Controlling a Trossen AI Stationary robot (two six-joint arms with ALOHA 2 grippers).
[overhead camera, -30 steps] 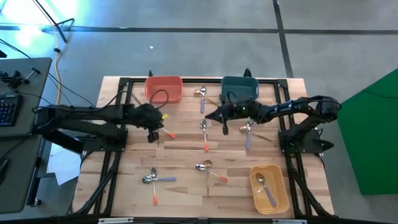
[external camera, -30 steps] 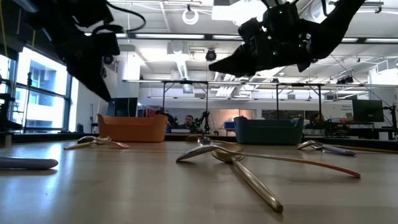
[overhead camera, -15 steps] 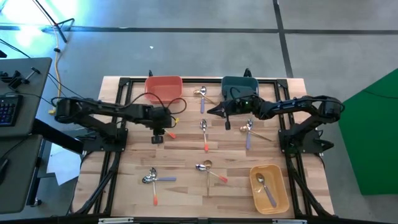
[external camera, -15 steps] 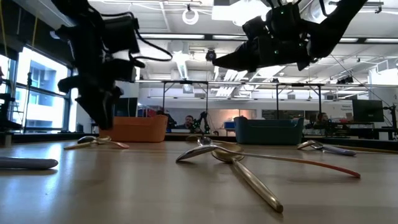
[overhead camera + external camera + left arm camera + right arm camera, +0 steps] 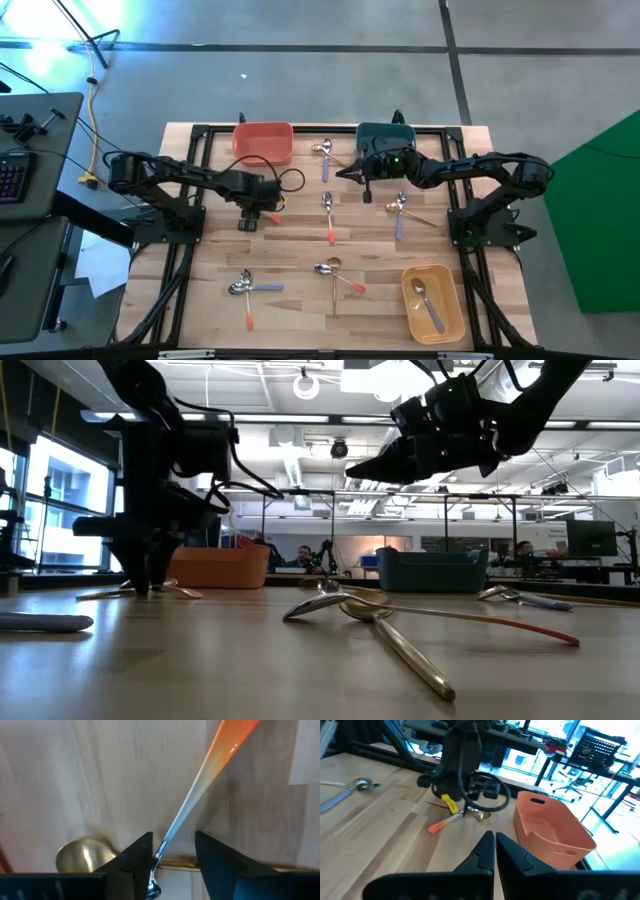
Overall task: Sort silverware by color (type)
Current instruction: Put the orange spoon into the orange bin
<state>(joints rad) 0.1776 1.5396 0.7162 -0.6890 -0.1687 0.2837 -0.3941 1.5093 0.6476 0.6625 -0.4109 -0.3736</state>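
I've got the left gripper (image 5: pixel 172 857) down on the desk (image 5: pixel 300 250), fingers apart astride the orange spoon (image 5: pixel 200 785) for a pinch, while the right gripper (image 5: pixel 494 851), fingers together, hovers by the teal bowl (image 5: pixel 385 135).

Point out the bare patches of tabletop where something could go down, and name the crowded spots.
Bare wood lies between the spoon pair near the front left and the left gripper, and between the yellow bowl and the purple-handled spoon. It is crowded by the coral bowl, where the left gripper straddles an orange-handled spoon, and under the right gripper beside the teal bowl.
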